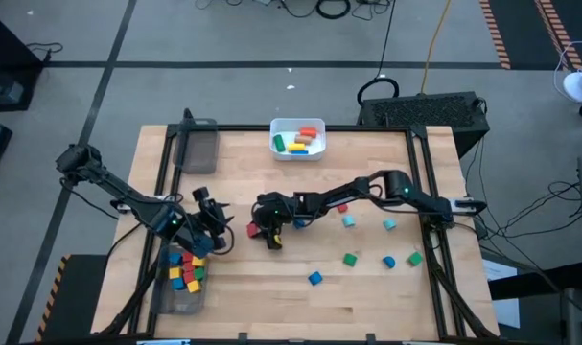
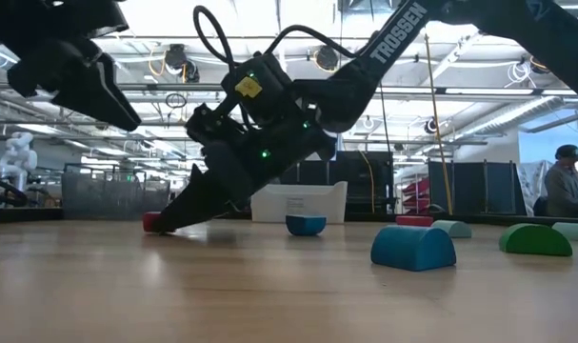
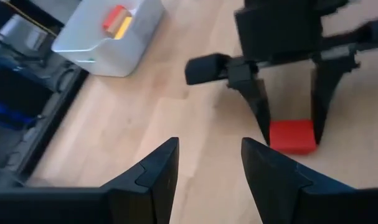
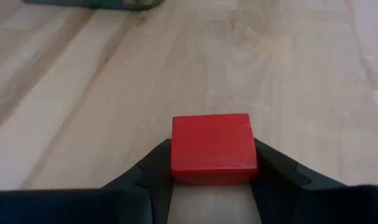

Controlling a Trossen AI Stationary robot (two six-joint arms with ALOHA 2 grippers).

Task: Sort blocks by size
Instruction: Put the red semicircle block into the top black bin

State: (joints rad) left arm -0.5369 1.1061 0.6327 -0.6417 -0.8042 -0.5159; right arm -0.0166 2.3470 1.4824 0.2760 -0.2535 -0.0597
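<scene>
A flat red block (image 4: pixel 213 149) lies on the wooden table left of its middle (image 1: pixel 253 230). My right gripper (image 1: pixel 259 230) reaches across from the table's right and is shut on it. My left gripper (image 3: pixel 209 146) hangs open in the air just left of that spot (image 1: pixel 217 230), with nothing between its fingers, and faces the red block (image 3: pixel 292 135). More blocks lie loose on the table's right half, among them a green one (image 1: pixel 349 258) and a blue one (image 1: pixel 314 278). My right gripper pinches the red block between its two fingers, one on each of two opposite side faces (image 4: pixel 176 155). The fingers (image 3: pixel 261 118) slant down from the table's right side. The block lies flat with its underside on the table (image 2: pixel 153 221).
A white bin (image 1: pixel 297 141) holding several blocks stands at the far edge. A clear tray (image 1: pixel 180 287) with several coloured blocks sits near left, under my left arm, and another tray (image 1: pixel 197 146) lies far left. A blue block (image 1: pixel 298 223) lies by my right wrist.
</scene>
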